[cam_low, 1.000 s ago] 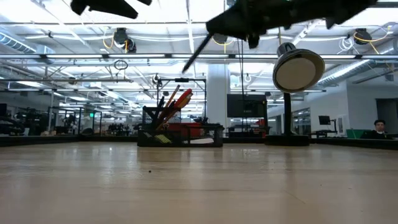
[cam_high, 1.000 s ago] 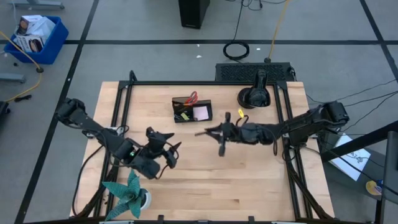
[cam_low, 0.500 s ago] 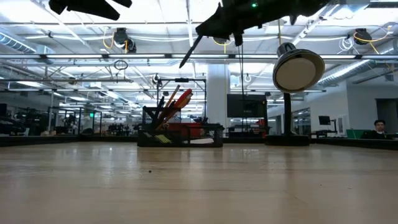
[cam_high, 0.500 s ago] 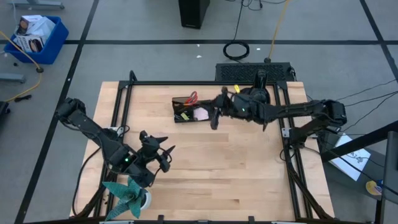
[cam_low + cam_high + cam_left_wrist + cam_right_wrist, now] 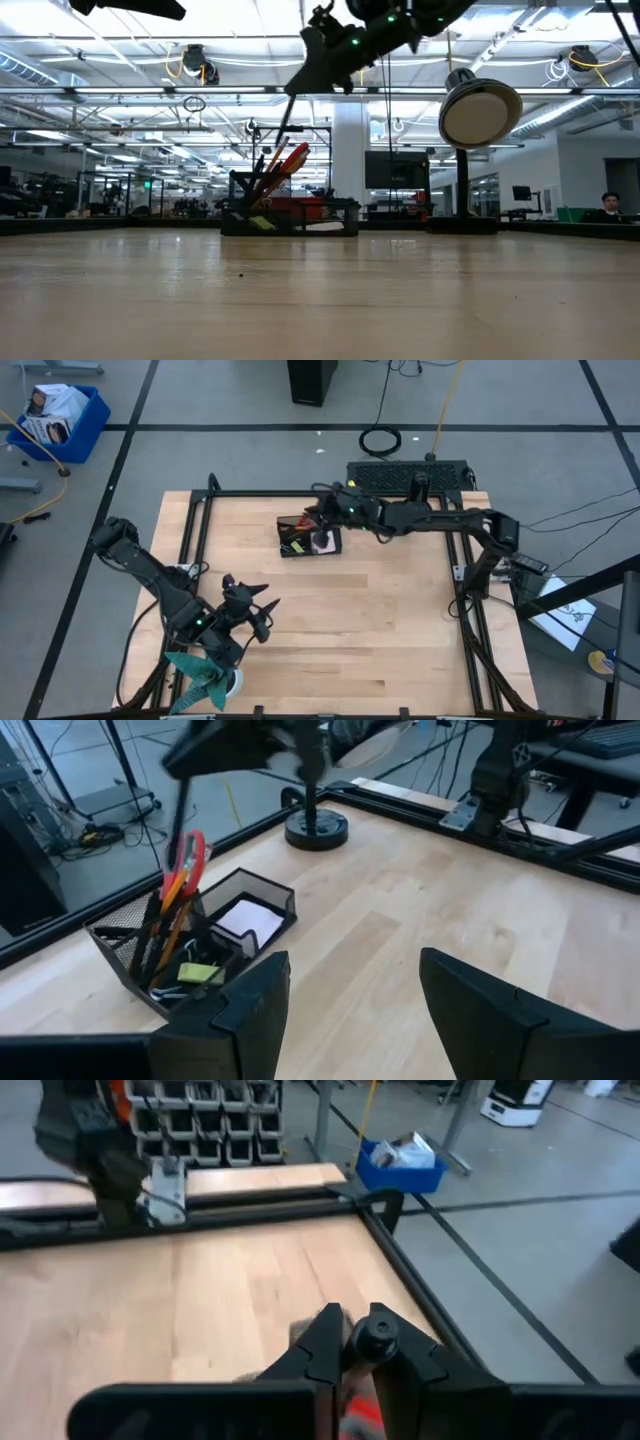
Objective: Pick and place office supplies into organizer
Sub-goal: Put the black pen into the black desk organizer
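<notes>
Above the organizer (image 5: 309,537), right claw (image 5: 322,515) clamped on a black pen (image 5: 284,113), left claw (image 5: 255,610) parted, well apart

Light wooden table (image 5: 380,620) with a black frame along its edges. Near the middle of the far edge stands the black mesh organizer (image 5: 308,538), holding red-handled scissors (image 5: 187,860), orange pencils (image 5: 166,920), a pink pad (image 5: 323,541) and a yellow bit (image 5: 202,975). Toward the far right corner sits a round black base with an upright post (image 5: 315,824). At the near left corner stands a teal paper plant (image 5: 207,675).
</notes>
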Action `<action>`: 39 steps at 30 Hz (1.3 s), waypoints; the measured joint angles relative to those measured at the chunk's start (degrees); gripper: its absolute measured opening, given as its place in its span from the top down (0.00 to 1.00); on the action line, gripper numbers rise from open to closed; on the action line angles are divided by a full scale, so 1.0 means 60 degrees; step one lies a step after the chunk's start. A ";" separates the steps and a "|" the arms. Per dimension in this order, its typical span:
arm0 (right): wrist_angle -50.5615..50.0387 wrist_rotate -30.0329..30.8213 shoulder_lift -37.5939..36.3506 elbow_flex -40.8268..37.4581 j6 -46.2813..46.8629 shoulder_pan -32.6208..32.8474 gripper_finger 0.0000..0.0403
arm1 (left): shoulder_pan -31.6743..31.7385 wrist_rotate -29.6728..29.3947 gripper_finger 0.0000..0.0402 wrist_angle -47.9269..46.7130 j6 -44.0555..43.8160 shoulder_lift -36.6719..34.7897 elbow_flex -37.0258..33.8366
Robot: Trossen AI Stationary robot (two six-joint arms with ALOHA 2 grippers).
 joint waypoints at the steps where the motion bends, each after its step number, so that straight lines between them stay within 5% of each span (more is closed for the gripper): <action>1: -0.0197 -0.0053 0.0177 0.0294 -0.0017 -0.0062 0.94 | -0.0028 -0.0006 0.43 -0.0003 0.0000 0.0000 0.0000; 12: -0.1581 -0.0981 0.1505 0.2394 -0.0061 -0.0435 0.94 | -0.0188 -0.0203 0.43 -0.0006 0.0092 0.0004 0.0000; 29: -0.0670 -0.1749 0.3493 0.2458 0.0265 -0.1140 0.94 | -0.0239 -0.0156 0.43 0.0694 -0.0508 0.0091 -0.0732; 33: -0.0380 -0.2581 0.3756 0.2493 0.0474 -0.1319 0.93 | -0.0235 -0.0176 0.43 0.0710 -0.0470 0.0091 -0.0732; 39: -0.0349 -0.2663 0.3718 0.2477 0.0232 -0.1235 0.85 | -0.0235 -0.0199 0.43 0.0765 -0.0585 0.0087 -0.0732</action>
